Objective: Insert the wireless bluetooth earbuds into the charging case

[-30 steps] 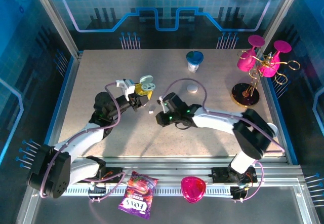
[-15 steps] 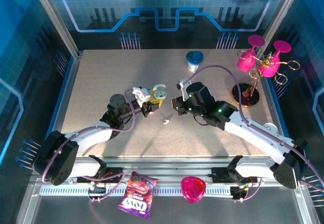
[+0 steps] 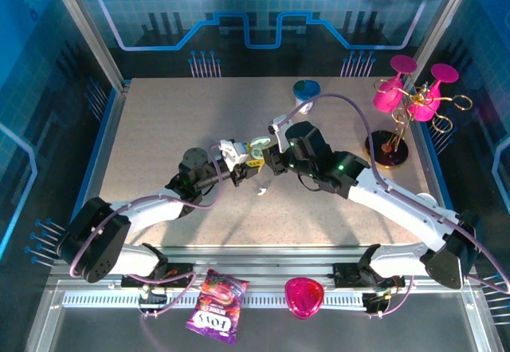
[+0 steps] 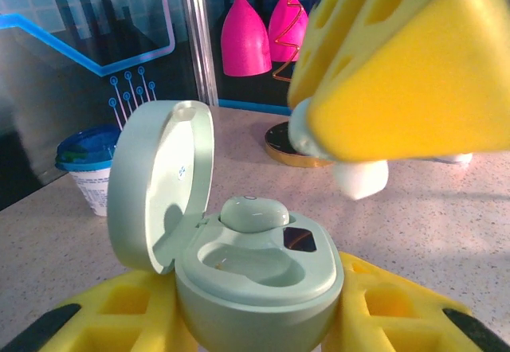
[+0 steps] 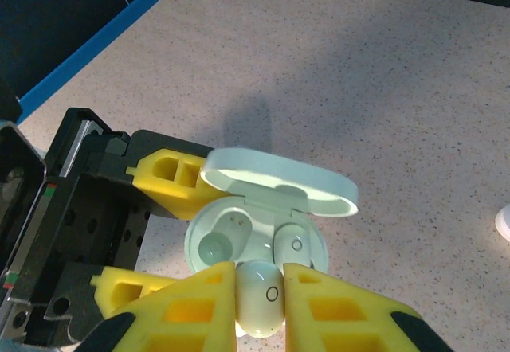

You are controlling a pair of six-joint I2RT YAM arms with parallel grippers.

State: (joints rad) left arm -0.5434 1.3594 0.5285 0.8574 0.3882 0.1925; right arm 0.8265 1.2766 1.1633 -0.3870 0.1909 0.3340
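The charging case (image 4: 263, 284) is pale green, its lid (image 4: 159, 185) hinged open, and my left gripper (image 4: 255, 320) is shut on its base above the table. One earbud (image 4: 253, 213) sits in the far socket; the near socket (image 4: 247, 260) is empty. My right gripper (image 5: 260, 300) is shut on a second earbud (image 5: 260, 296), held just at the case's (image 5: 255, 240) rim, apart from it. From above, the left gripper (image 3: 243, 163) and right gripper (image 3: 269, 159) meet at the case (image 3: 259, 143) mid-table. A small white spot lies on the table below them.
A blue-lidded cup (image 3: 307, 93) stands at the back. Pink wine glasses on a gold rack (image 3: 414, 97) stand at the back right. A candy bag (image 3: 213, 312) and a pink object (image 3: 304, 296) lie on the front rail.
My left gripper has carried the open case to the right, toward the middle. My right gripper has left the table surface and come up beside the case with an earbud in it.
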